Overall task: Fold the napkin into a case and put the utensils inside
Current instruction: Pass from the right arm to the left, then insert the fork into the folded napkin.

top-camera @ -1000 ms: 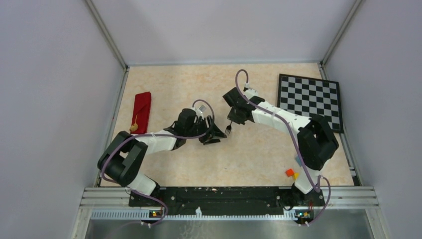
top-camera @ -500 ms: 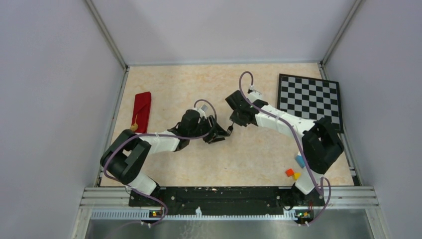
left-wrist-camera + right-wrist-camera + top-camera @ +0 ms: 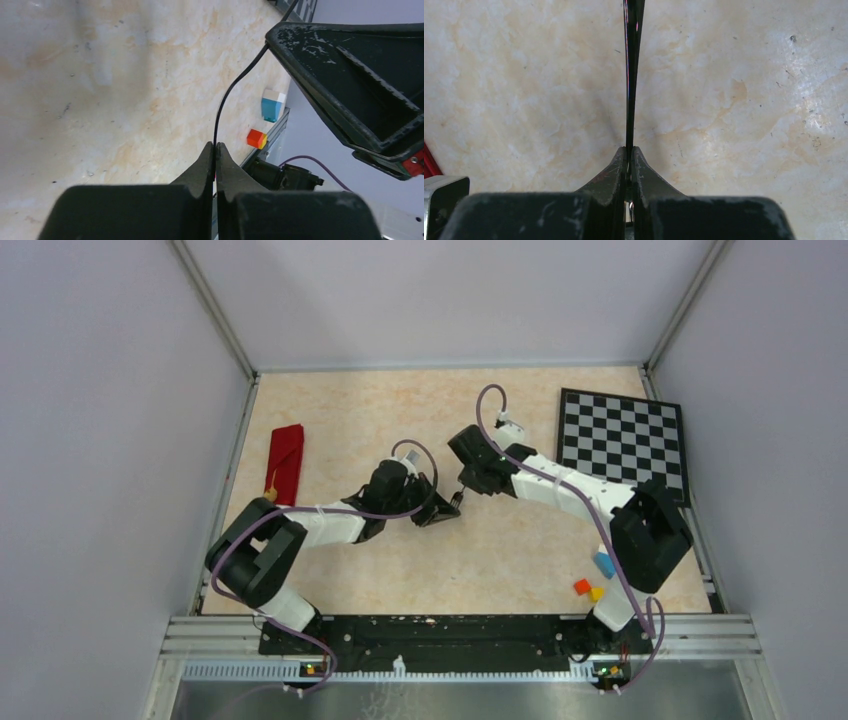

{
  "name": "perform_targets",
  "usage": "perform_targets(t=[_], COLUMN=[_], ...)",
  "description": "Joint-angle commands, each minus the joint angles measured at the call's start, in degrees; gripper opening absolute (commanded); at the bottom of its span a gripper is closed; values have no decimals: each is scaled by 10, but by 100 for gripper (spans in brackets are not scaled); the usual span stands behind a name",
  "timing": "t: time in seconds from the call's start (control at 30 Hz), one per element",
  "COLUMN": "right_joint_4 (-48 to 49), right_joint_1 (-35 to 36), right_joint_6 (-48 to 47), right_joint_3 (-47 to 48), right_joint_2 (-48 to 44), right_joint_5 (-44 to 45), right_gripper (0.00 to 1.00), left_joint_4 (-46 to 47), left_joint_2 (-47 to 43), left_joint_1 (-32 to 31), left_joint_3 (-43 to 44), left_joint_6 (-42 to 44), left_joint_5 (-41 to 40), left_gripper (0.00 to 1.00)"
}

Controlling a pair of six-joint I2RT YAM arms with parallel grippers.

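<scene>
One narrow red packet, the case (image 3: 286, 455), lies at the far left side of the table (image 3: 350, 410), its length running toward the back. The gold spoon (image 3: 269, 495) pokes out of its near end, bowl outward. The rest of the spoon is hidden in the cloth.

Well to the right of that, over the middle of the table, the left gripper (image 3: 447, 508) reaches in from the left. Its jaws are pressed together on one end of the fork (image 3: 459, 499). In its own wrist view the fork shows edge-on, a thin dark curved line rising from between the closed fingers (image 3: 202, 165) up to the right gripper (image 3: 468, 487).

That one comes in from the right, just beside the left one, and its jaws are likewise clamped narrow on the fork. Its wrist view shows the dark strip running straight out from the fingertips over bare marbled tabletop. The fork does not touch the surface. It is well apart from the case.

Further right, a checkered board (image 3: 622, 440) lies flat in the back right corner. Nearer the front on that side sit a blue block (image 3: 603, 563), a red block (image 3: 581, 586) and a yellow block (image 3: 595, 594), close together.
</scene>
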Motion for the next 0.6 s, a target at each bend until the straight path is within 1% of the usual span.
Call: perform_targets(t=[0.0,0.03,0.07,0.1,0.13,0.17,0.2,0.23,0.3,0.4,0.47,0.5,0.53,0.57], right_joint_4=[36,45,54,65,85,115,146,165,186,202,206,207,212,221], right_joint_1=[13,13,13,13,13,12,10,8,7,6,5,5,3,2], right_joint_6=[-18,-37,-53,-79,-119,-171,-224,-260,-320,-382,-405,-408,-408,-408], right_joint_3=[-12,-16,-19,-23,-28,-35,-44,-50,-63,-87,-108,-121,-139,-154], right_joint_2=[-38,-42,-49,-58,-70,-84,-101,-119,-155,-200,-216,-221,-226,-228], right_joint_5=[5,-1,-3,-6,-20,-46,-81,-105,-140,-166,-170,-167,-166,-168], right_gripper=[0,0,3,13,29,52,67,74,77,78,78,78,78,78], left_joint_4=[-40,-58,-83,-121,-161,-195,-219,-266,-319,-421,-528,-575,-610,-633], left_joint_2=[-35,-42,-50,-59,-67,-77,-89,-103,-140,-217,-267,-298,-319,-336], left_joint_1=[2,5,10,18,31,46,62,82,135,250,343,402,464,515], left_joint_3=[21,25,29,37,43,46,46,42,31,25,39,47,51,54], left_joint_6=[25,32,38,42,51,63,70,73,85,143,209,242,280,301], left_joint_5=[-26,-23,-22,-20,-14,0,14,27,63,101,97,98,117,132], left_gripper=[0,0,0,0,0,0,0,0,0,0,0,0,0,0])
